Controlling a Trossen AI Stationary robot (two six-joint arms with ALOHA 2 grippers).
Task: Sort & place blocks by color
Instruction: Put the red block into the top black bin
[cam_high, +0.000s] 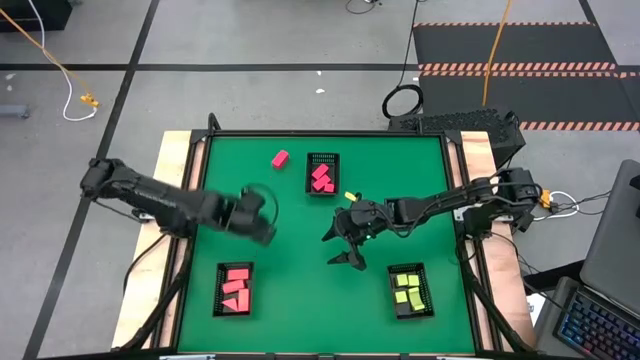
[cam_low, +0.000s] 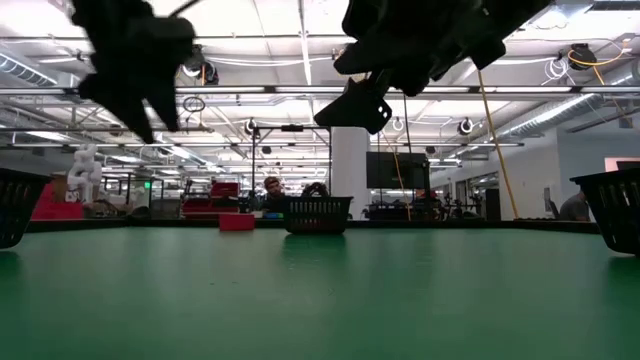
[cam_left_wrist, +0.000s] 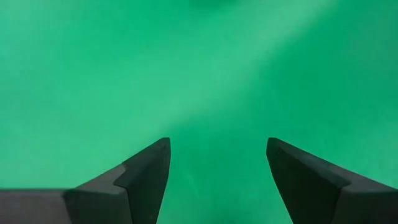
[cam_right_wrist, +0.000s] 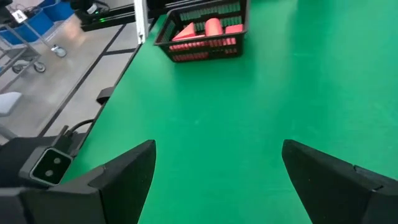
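Observation:
A loose magenta-pink block lies flat on the green table at the far left of centre; the low view shows this block too. A small yellow part is fixed to my right arm. My left gripper hovers open over bare table left of centre, and its wrist view shows nothing between the fingers. My right gripper hangs open above the table's middle, its fingers wide apart over bare green.
Three black mesh trays stand on the table. The far middle one holds magenta blocks. The near left one holds coral-red blocks and shows in the right wrist view. The near right one holds yellow-green blocks. Bare green lies between them.

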